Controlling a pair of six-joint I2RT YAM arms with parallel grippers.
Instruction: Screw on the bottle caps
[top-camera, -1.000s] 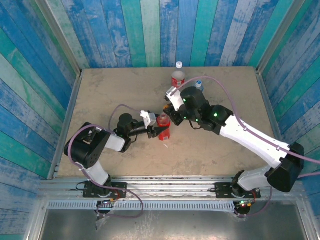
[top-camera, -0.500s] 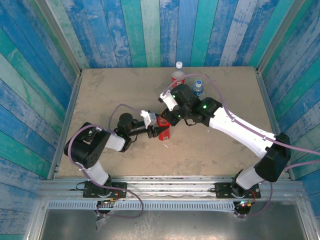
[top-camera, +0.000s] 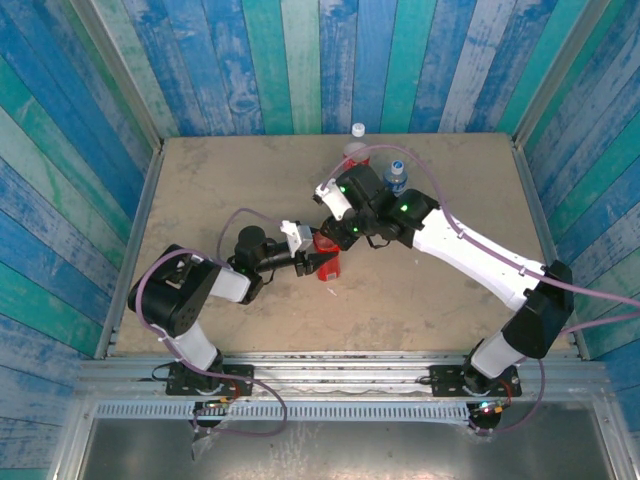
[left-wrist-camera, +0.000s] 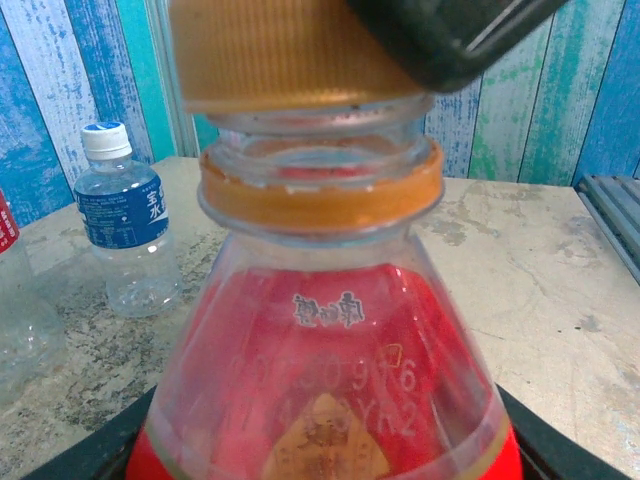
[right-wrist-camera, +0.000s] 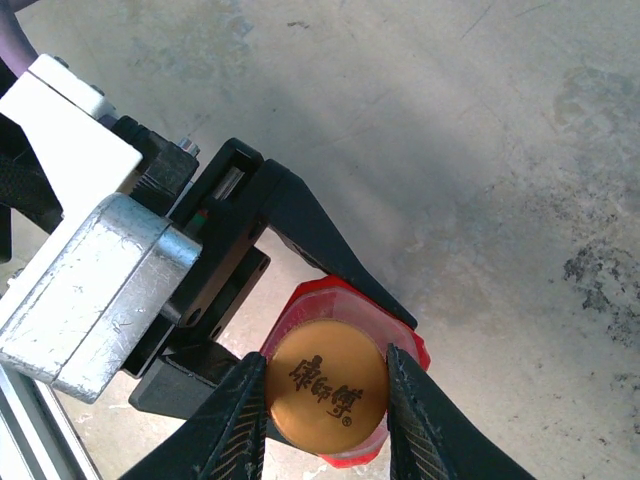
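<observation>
Two bottles (top-camera: 396, 176) stand capped; left claw (top-camera: 322, 263) grips the red bottle (left-wrist-camera: 325, 380), right claw (right-wrist-camera: 326, 412) pinches its cap (right-wrist-camera: 322, 392), not yet screwed down.

Bright, even light — soft, faint shadows; the orange cap (left-wrist-camera: 290, 60) looks soft up close.

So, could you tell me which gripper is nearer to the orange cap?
Right. The right gripper pinches the orange cap from above; the left gripper grips the red bottle lower down, below the cap.
</observation>
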